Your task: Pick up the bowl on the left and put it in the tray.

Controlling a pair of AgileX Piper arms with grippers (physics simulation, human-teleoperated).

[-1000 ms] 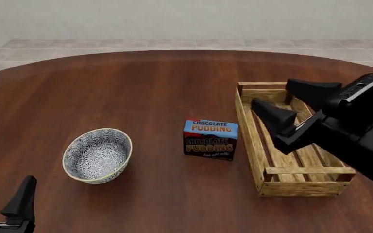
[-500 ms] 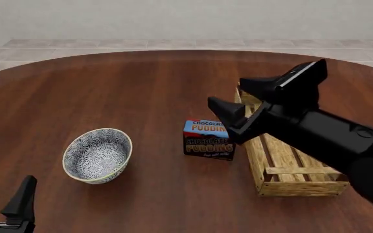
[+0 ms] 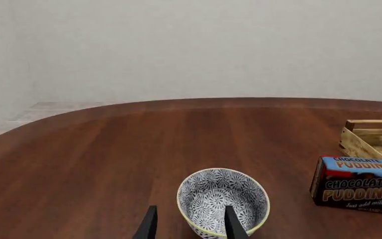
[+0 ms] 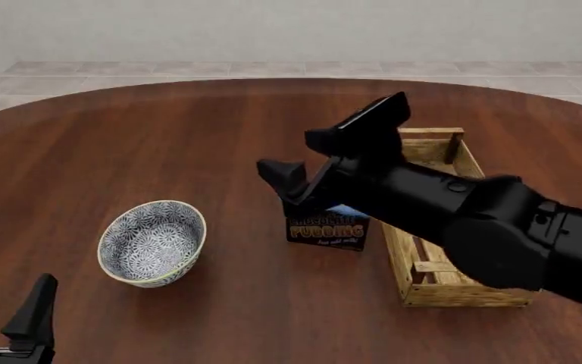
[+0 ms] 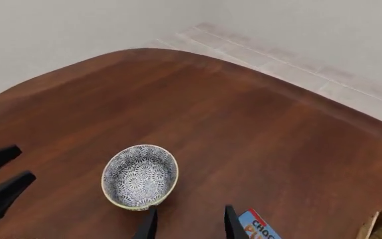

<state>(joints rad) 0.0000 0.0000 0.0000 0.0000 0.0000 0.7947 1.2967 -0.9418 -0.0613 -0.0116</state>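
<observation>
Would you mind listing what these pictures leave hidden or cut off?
- Pudding box: top half hidden by the right arm, front view.
- Tray: middle covered by the same arm, front view; only a corner shows in each wrist view.
- Left gripper: cut off by the front view's bottom edge.

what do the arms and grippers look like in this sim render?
Both are matte black with no visible cables or markings. The right arm has rounded, bulky links ending in the right gripper with two wedge-shaped fingers. The left gripper shows thin tapered black fingers.
</observation>
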